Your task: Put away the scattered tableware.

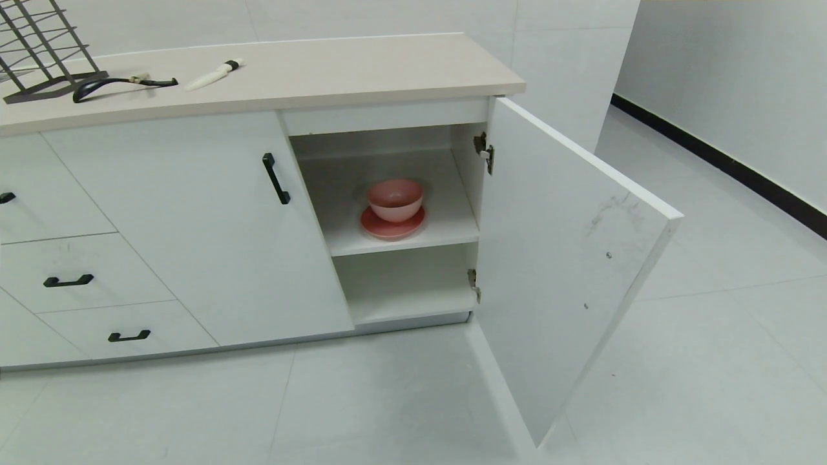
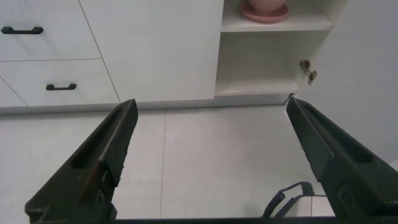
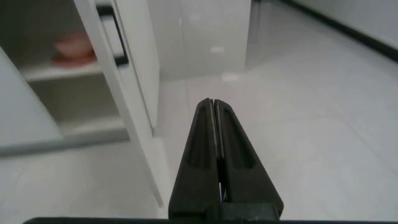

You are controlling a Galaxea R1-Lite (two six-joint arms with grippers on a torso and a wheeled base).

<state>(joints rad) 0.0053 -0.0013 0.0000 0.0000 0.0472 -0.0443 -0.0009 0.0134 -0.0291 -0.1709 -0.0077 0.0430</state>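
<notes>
Bowl (image 1: 395, 199) sits on plate (image 1: 392, 225) on the shelf (image 1: 446, 234), well ahead of our left gripper (image 2: 210, 106), which stands wide open. Our right gripper (image 3: 212, 102) is closed on nothing, near the door (image 1: 562, 258).

A white cabinet door (image 1: 568, 258) stands swung wide open over the pale tiled floor (image 1: 711, 361), hung on two metal hinges (image 1: 484, 152) at its inner edge. Left of that door sit a closed door (image 1: 194, 226) with a black bar handle (image 1: 276, 178) and, farther left, drawers (image 1: 68, 271) with black pulls. Above it runs a beige countertop (image 1: 362, 71), with a dark wire rack (image 1: 39, 51) at the end farthest from the door, and a black baseboard (image 1: 723, 165) lines the wall to its right.
</notes>
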